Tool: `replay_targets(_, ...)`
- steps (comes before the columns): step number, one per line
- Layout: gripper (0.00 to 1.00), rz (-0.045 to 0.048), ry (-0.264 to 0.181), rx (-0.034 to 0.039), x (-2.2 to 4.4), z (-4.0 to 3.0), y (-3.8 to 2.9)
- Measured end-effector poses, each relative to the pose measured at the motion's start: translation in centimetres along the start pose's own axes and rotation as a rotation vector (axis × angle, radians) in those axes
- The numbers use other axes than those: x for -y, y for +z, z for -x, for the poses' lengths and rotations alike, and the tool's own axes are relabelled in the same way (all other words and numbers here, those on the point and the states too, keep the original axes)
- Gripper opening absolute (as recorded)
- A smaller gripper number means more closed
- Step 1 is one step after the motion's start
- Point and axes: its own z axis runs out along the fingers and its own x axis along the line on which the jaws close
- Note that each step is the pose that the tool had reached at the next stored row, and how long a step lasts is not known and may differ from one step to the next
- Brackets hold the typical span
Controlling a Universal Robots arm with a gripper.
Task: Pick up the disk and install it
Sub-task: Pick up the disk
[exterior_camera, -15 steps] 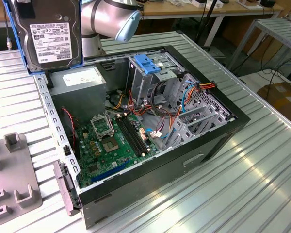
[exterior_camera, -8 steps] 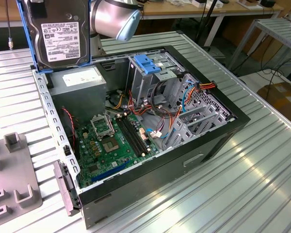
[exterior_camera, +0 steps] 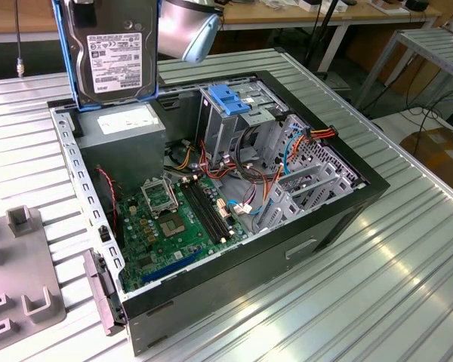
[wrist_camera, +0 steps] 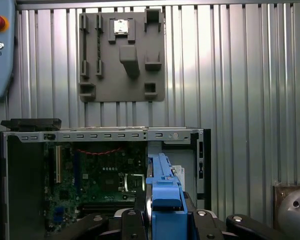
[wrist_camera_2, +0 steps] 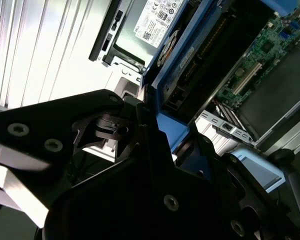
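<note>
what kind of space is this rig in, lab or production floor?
Most likely a robotics lab or workshop: an open computer case sits on a ribbed metal table, a grey fixture plate lies beside it, and wooden workbenches stand behind. The gripper holds the disk above the case.

My disk (exterior_camera: 113, 53) is grey with a white sticker and a bright blue frame. My gripper (wrist_camera: 165, 222) is black. The computer case (exterior_camera: 211, 290) is black outside. Its board (exterior_camera: 174, 226) is green, with red, orange and blue wires (exterior_camera: 317, 134). In the exterior view, at 12 o'clock in the case, a latch (exterior_camera: 228, 98) is blue. The table (exterior_camera: 377, 302) is silver with stripes. The tray (wrist_camera: 122, 75) is plain grey.
</note>
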Motion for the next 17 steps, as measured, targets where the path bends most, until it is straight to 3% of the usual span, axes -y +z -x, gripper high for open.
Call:
replay_targets(8,0.37,0.0000,0.002,0.0001,1.68,0.05,-0.01)
replay_targets(13,0.37,0.0003,0.005,0.0001,3.48,0.11,-0.02)
replay_targets(17,0.37,0.0004,0.010,0.0001,4.39,0.11,-0.02)
